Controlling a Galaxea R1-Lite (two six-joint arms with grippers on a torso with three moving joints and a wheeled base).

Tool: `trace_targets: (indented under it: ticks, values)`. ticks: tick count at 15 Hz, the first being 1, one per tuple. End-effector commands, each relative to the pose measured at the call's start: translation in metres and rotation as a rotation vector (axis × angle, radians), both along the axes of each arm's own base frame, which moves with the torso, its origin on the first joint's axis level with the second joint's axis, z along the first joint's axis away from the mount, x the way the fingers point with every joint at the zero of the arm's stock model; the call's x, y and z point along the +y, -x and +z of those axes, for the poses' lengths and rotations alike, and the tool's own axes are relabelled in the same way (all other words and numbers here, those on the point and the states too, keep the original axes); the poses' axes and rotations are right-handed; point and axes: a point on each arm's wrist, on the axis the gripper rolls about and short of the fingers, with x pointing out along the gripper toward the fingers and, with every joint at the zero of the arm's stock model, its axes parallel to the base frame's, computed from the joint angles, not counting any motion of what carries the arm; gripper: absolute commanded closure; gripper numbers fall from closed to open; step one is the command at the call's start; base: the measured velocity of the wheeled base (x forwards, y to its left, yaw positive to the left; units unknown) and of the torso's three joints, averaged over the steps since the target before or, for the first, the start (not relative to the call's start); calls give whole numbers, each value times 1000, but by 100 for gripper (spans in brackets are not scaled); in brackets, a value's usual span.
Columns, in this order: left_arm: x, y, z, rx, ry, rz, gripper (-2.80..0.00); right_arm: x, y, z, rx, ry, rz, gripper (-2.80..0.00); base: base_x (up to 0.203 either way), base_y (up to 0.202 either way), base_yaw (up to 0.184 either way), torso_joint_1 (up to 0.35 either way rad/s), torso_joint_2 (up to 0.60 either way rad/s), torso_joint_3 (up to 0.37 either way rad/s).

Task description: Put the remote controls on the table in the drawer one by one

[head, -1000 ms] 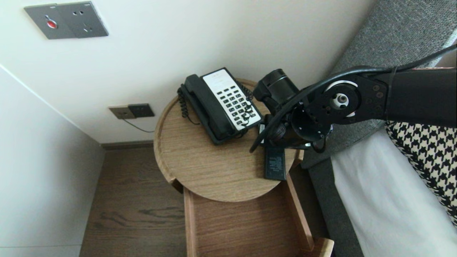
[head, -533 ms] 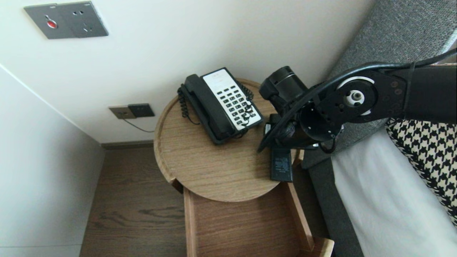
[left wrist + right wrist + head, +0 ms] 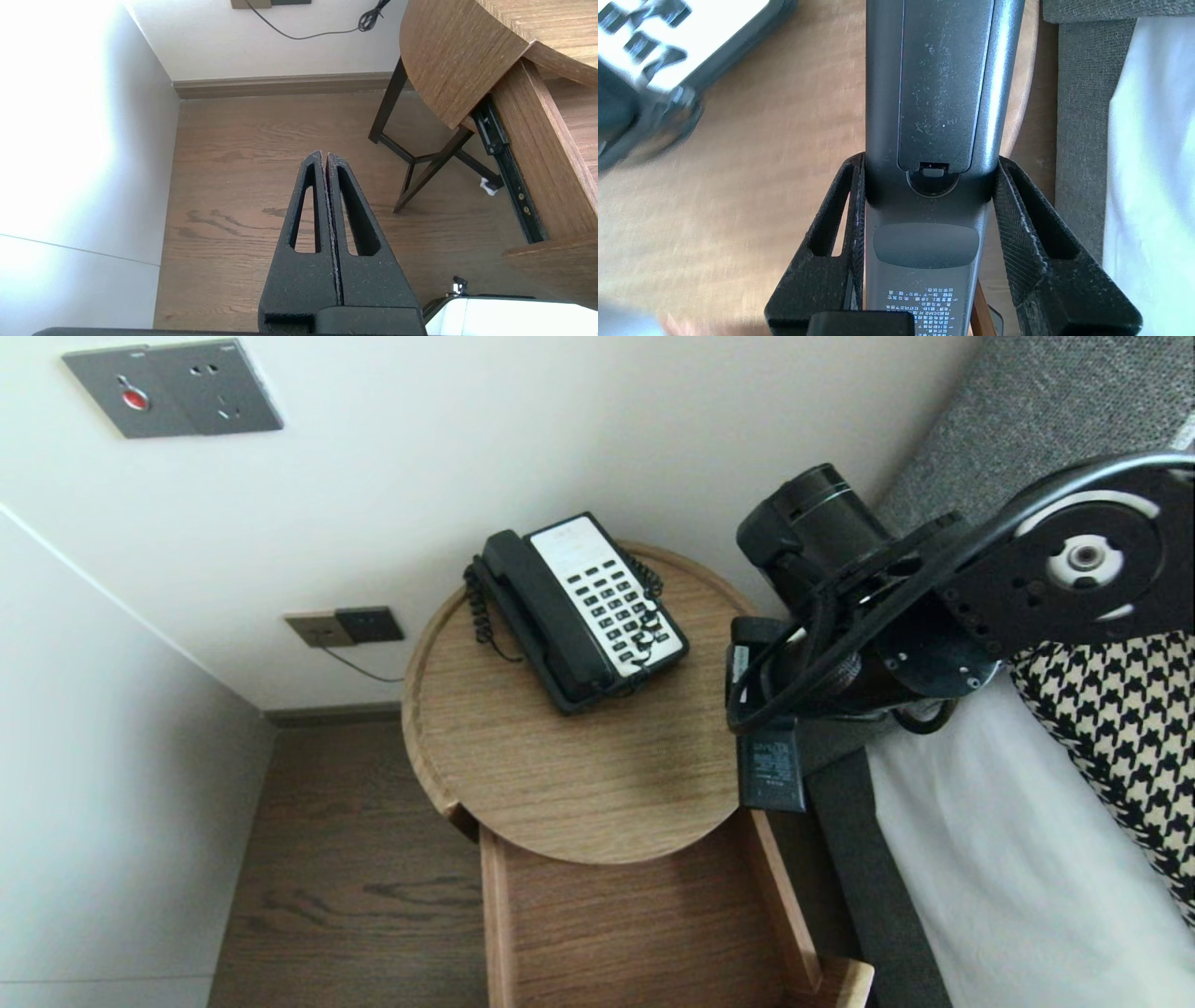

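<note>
My right jaws pinch a dark remote control [image 3: 943, 84] across its width, one of the fingers [image 3: 831, 219] pressed to each long side. It faces me back-up, so I see the battery cover and a block of small print. From my head, the remote control [image 3: 771, 773] hangs over the rim of the round wooden tabletop [image 3: 560, 775] at about 3 o'clock. Its free end points toward 6 o'clock. The wrist above it hides the grip itself in that view. On the tabletop, toward 12 o'clock, sits a black telephone [image 3: 579, 607] with a white keypad, its handset on the cradle and its coiled cord at the 9 o'clock side. At the tabletop's 6 o'clock an open wooden drawer [image 3: 635, 915] juts out from beneath it. A houndstooth pillow [image 3: 1120, 737] lies on the bed at 3 o'clock from the remote control, below the grey headboard [image 3: 1027, 411]. On the wall a grey socket panel [image 3: 173, 387] sits at 10 o'clock from the telephone. My left jaws are pressed together with nothing between the fingers [image 3: 355, 284], parked over the wooden floor [image 3: 243, 140] beside the tabletop's dark legs.
</note>
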Motion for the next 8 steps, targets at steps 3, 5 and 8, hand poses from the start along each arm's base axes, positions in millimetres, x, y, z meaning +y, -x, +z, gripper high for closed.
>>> trace_targets:
  ticks: [3, 5, 8]
  values:
    - [0, 0, 0, -1, 0, 1, 0, -9, 36, 12, -19, -1, 73, 0, 0, 0, 0, 0, 0, 0]
    - [0, 0, 0, -1, 0, 1, 0, -4, 58, 11, -17, 23, 158, 0, 0, 0, 0, 0, 0, 0]
    - [0, 0, 0, -1, 0, 1, 0, 1, 84, 12, 3, 3, 280, 0, 0, 0, 0, 0, 0, 0]
